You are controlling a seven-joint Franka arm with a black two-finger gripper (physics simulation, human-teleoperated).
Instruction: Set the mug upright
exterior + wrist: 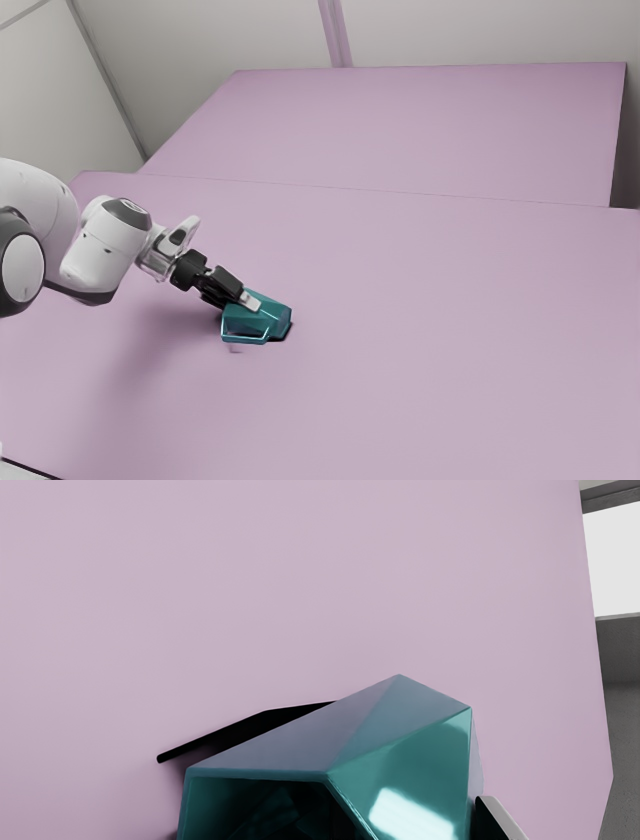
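Robot arm [105, 245]: in from the exterior view's left.
Gripper [250, 300]: at the faceted teal mug [272, 314]; wide, narrow or holding, I cannot tell.
Handle [245, 341]: near side, low by the table [450, 320].
Mug: on its side, mouth toward the gripper.
Risk: off-centre pressure could roll it; a snagged handle could stop the turn.

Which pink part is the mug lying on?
The near one: it's this side of the thin line, with the mug on it. The far one is beyond the line.
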